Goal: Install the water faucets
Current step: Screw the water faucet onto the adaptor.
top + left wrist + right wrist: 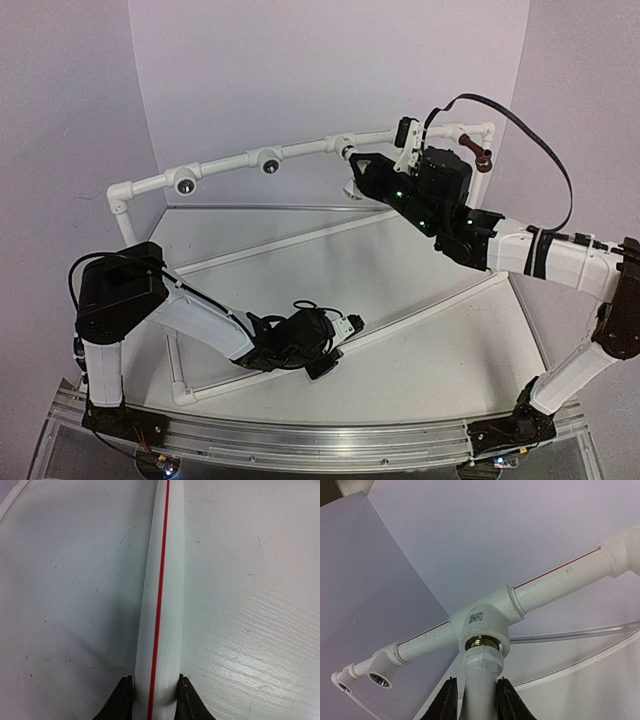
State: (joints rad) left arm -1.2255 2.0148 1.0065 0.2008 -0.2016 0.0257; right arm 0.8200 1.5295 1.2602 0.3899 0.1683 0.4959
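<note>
Nearest the arm bases, the left gripper (155, 695) is clamped on a red-striped white pipe (162, 580) lying on the table (250, 580). Farther back, the right gripper (476, 695), raised, grips the white faucet (480, 672), its top meeting the brass-ringed mouth of a tee socket (482, 617) on the far pipe rail (300, 150). At that rail's right end sits the dark red-brown faucet (481, 151), with two open sockets (185, 183) farther left.
</note>
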